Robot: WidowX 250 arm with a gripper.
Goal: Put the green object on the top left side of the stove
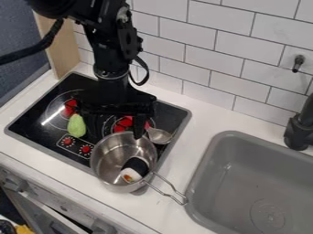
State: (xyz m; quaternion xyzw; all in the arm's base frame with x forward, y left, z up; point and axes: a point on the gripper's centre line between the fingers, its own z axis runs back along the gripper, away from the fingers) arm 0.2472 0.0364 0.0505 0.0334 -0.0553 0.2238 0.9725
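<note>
The gripper (pixel 117 131) hangs over the middle of the stove, just behind the metal pot, its two fingers spread wide with nothing held between them. To its left, the green object (pixel 77 125) lies on the black stove top (pixel 36 119), a little behind the control knobs and against the front of the left red burner mark (pixel 70 106). A small gap separates the green object from the gripper's left finger.
A metal pot (pixel 103 161) holding a black and white item (pixel 134 169) straddles the stove's front right edge, handle toward the sink (pixel 247 183). A metal ladle (pixel 160 135) lies behind it. Tiled wall (pixel 220 45) rises behind the counter.
</note>
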